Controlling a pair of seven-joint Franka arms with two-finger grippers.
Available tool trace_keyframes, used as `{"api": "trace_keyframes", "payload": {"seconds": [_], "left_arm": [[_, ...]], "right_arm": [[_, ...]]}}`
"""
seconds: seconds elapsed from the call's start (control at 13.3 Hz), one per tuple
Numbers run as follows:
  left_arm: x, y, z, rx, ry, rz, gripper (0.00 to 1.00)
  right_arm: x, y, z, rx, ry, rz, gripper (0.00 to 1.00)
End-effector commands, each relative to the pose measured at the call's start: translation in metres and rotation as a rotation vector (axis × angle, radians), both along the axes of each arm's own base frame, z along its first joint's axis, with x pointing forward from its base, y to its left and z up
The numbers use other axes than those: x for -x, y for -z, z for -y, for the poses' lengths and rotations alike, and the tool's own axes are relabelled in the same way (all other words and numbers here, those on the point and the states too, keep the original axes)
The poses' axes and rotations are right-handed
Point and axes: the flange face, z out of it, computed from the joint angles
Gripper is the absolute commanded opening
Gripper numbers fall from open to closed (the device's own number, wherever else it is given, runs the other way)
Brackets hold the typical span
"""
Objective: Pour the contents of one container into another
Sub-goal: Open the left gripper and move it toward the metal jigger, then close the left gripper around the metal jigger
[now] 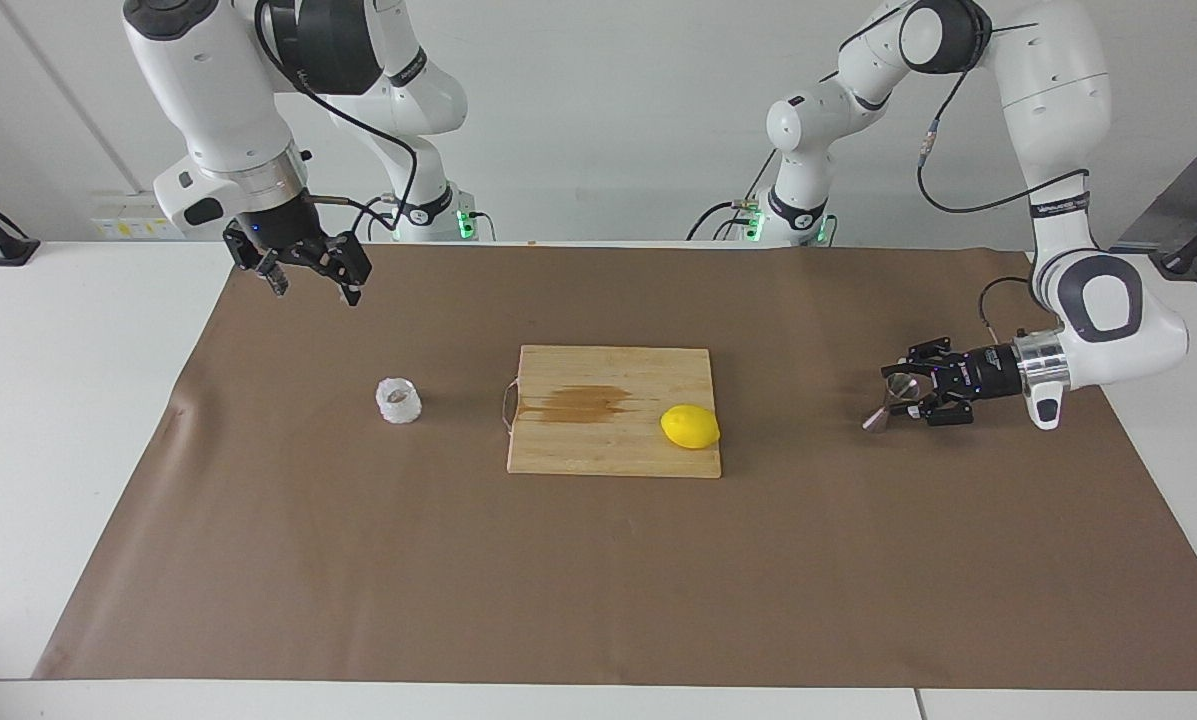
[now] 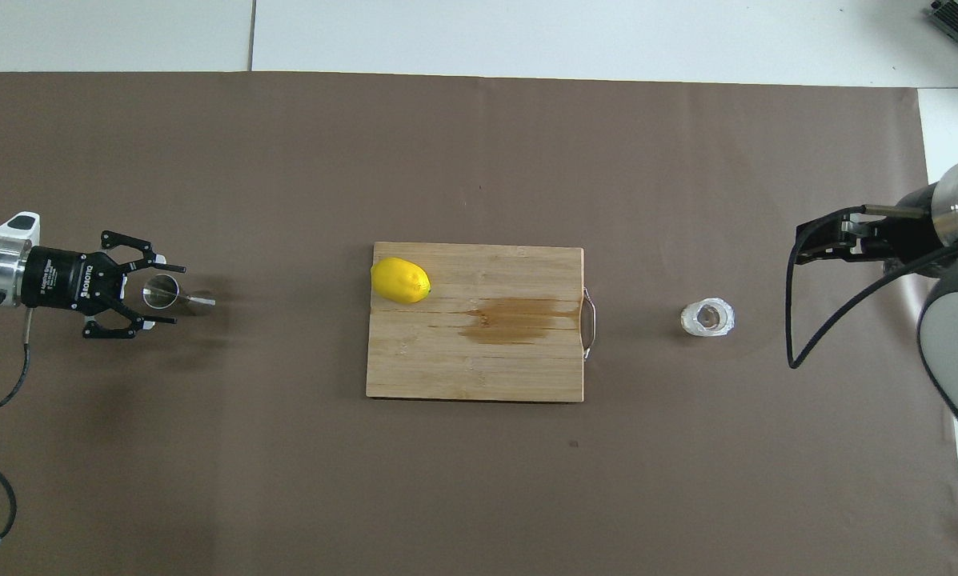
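Observation:
The small white crinkly cup (image 1: 398, 400) stands on the brown mat toward the right arm's end of the table; it also shows in the overhead view (image 2: 707, 318). The steel hourglass jigger (image 1: 890, 402) stands on the mat toward the left arm's end, seen too in the overhead view (image 2: 162, 291). My left gripper (image 1: 905, 393) lies low and level, its fingers open on either side of the jigger (image 2: 161, 294). My right gripper (image 1: 315, 288) (image 2: 816, 240) hangs open and empty in the air over the mat's edge, apart from the cup.
A wooden cutting board (image 1: 558, 450) with a wire handle and a dark wet stain lies mid-table between cup and jigger (image 2: 414, 368). A yellow lemon (image 1: 690, 427) sits on its corner toward the jigger (image 2: 401, 281). The brown mat (image 1: 598, 580) covers most of the table.

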Motion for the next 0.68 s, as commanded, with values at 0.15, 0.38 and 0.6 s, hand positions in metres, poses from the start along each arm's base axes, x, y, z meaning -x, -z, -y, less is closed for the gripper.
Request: {"api": "trace_keyframes", "payload": {"seconds": [0.15,0.38,0.6], "left_arm": [[0.0072,-0.0087,0.0008,0.007,-0.013,-0.009,0.62],[0.0068,-0.0049,0.0006,0.009,-0.013,-0.013,0.62],[0.0061,-0.0012,-0.0003,0.006,-0.019,-0.014,0.62]], "right_arm": [[0.0071,-0.002,0.0015,-0.029,-0.009,-0.004,1.0],[0.0072,-0.0018,0.0023,-0.029,-0.007,-0.005,1.0],[0.007,-0.002,0.0025,-0.027,-0.007,-0.003,1.0]]}}
